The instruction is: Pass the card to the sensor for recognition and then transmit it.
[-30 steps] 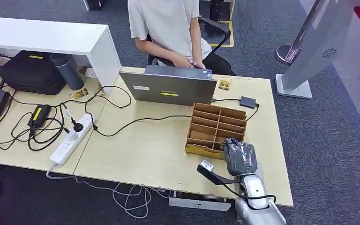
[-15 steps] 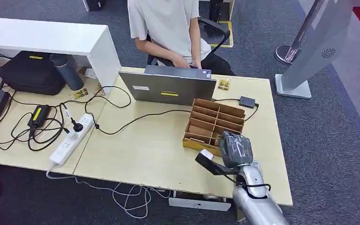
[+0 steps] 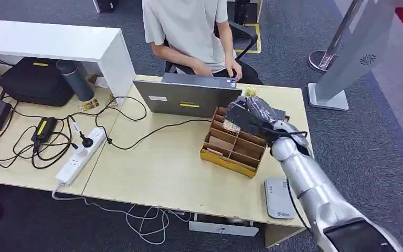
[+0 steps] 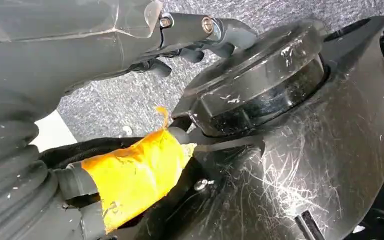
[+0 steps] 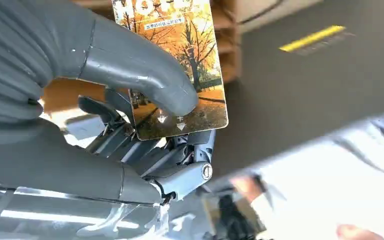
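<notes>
The robot's right arm (image 3: 304, 173) reaches forward and up across the tabletop (image 3: 162, 168), silver and nearly straight from the elbow. Its right hand (image 3: 247, 114) is raised, the thick grey thumb (image 5: 145, 82) pressed on the face of a card (image 5: 180, 65) and the darker fingers (image 5: 180, 175) curled behind it. The left hand (image 4: 200, 35) hangs low by the body, its fingers loosely bent with nothing in them.

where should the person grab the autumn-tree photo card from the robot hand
Pinch the free end of the orange autumn-tree photo card, the end with the lettering, coming from opposite the right hand. The grey thumb presses the arrow-marked end against the dark fingers, so that end is covered.
</notes>
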Tool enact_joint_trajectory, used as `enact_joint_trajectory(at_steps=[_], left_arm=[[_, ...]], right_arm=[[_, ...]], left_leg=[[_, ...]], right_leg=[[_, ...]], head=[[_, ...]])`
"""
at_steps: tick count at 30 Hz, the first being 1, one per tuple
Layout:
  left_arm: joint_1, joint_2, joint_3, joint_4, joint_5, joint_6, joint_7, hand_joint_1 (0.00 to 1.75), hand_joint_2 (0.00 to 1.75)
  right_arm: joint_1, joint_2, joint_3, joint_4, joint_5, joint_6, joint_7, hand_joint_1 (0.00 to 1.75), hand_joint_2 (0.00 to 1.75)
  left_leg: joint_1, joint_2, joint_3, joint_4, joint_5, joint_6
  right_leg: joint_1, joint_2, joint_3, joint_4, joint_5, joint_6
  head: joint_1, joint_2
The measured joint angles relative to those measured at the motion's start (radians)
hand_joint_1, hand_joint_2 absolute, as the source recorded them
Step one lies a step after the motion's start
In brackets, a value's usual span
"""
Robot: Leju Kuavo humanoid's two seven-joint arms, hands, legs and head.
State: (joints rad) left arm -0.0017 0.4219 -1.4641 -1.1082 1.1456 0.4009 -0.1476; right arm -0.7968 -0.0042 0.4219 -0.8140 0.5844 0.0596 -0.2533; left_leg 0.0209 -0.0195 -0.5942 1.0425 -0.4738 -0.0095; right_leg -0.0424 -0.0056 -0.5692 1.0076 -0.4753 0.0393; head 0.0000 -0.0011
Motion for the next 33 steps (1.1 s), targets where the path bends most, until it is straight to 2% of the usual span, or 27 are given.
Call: enact_joint_trajectory(at_steps=[2,3,4,6,9,10,12,14,16,26,27,33], left_arm=[[-0.001,0.000,0.000,0.009,0.004,-0.014,-0.002,0.00,1.75],[-0.001,0.000,0.000,0.012,0.006,-0.018,-0.002,0.00,1.75],[-0.002,-0.001,0.000,0.016,0.008,-0.021,-0.001,0.00,1.75],[-0.004,-0.007,0.000,0.027,0.011,-0.024,0.008,0.00,1.75],[-0.011,-0.027,0.000,0.055,0.012,-0.037,0.030,0.00,1.75],[-0.016,-0.036,0.000,0.072,0.013,-0.046,0.035,0.00,1.75],[-0.024,-0.053,0.000,0.100,0.012,-0.056,0.044,0.00,1.75],[-0.033,-0.069,0.000,0.133,0.009,-0.076,0.054,0.00,1.75],[-0.039,-0.085,0.000,0.165,0.002,-0.095,0.064,0.00,1.75],[-0.063,-0.137,0.000,0.275,-0.046,-0.156,0.098,0.00,1.75],[-0.065,-0.140,0.000,0.283,-0.046,-0.164,0.101,0.00,1.75],[-0.071,-0.149,0.000,0.317,-0.040,-0.206,0.101,0.00,1.75]], right_arm=[[-0.035,0.000,0.008,0.020,-0.021,-0.010,0.018,1.75,1.75],[-0.049,0.001,0.016,0.028,-0.016,-0.039,0.033,1.75,1.75],[-0.061,0.002,0.025,0.033,0.012,-0.102,0.058,1.75,1.75],[-0.073,0.010,0.042,0.038,0.112,-0.291,0.123,1.75,1.75],[-0.083,0.019,0.076,0.046,0.288,-0.522,0.236,1.75,1.75],[-0.083,0.022,0.083,0.050,0.355,-0.590,0.273,1.75,1.75],[-0.087,0.029,0.090,0.061,0.447,-0.670,0.320,1.75,1.75],[-0.090,0.033,0.092,0.077,0.524,-0.717,0.358,1.75,1.75],[-0.095,0.036,0.091,0.099,0.578,-0.733,0.378,1.75,1.75],[-0.081,0.048,0.018,0.120,0.825,-0.752,0.451,1.75,1.75],[-0.075,0.048,0.011,0.120,0.835,-0.752,0.452,0.00,1.75],[-0.053,0.053,-0.029,0.120,0.862,-0.752,0.446,0.00,1.75]], left_leg=[[0.000,0.000,0.000,0.000,0.000,0.000],[0.000,-0.001,0.000,0.000,0.000,0.000],[0.000,-0.001,0.000,0.000,0.000,0.000],[0.000,-0.001,0.000,0.000,0.000,0.000],[0.000,-0.001,0.000,0.000,0.000,0.000],[0.000,-0.001,0.000,0.000,0.000,0.000],[0.000,-0.002,0.000,0.000,0.000,0.000],[0.000,-0.002,0.000,0.000,0.000,0.000],[0.000,-0.002,0.000,0.000,0.000,0.000],[-0.001,-0.003,0.000,0.000,0.000,0.000],[-0.001,-0.003,0.000,0.000,0.000,0.000],[-0.001,-0.003,0.000,0.000,0.000,0.000]], right_leg=[[0.000,0.000,0.000,0.000,0.000,0.000],[0.000,-0.001,0.000,0.000,0.000,0.000],[0.000,-0.001,0.000,0.000,0.000,0.000],[0.000,-0.001,0.000,0.000,0.000,0.000],[0.000,0.000,0.000,0.000,0.000,0.000],[0.000,-0.001,0.000,0.000,0.000,0.000],[0.000,-0.001,0.000,0.000,0.000,0.000],[0.000,-0.001,0.000,0.000,0.000,0.000],[0.000,-0.001,0.000,0.000,0.000,0.000],[0.000,-0.002,0.000,0.000,0.000,0.000],[0.000,-0.002,0.000,0.000,0.000,0.000],[-0.001,-0.002,0.000,0.000,0.000,0.000]], head=[[0.000,0.000],[0.000,0.000],[0.000,0.000],[0.000,0.000],[0.001,0.000],[0.000,0.000],[0.000,0.000],[0.000,0.000],[0.000,0.000],[0.001,0.000],[0.000,0.000],[0.000,0.000]])
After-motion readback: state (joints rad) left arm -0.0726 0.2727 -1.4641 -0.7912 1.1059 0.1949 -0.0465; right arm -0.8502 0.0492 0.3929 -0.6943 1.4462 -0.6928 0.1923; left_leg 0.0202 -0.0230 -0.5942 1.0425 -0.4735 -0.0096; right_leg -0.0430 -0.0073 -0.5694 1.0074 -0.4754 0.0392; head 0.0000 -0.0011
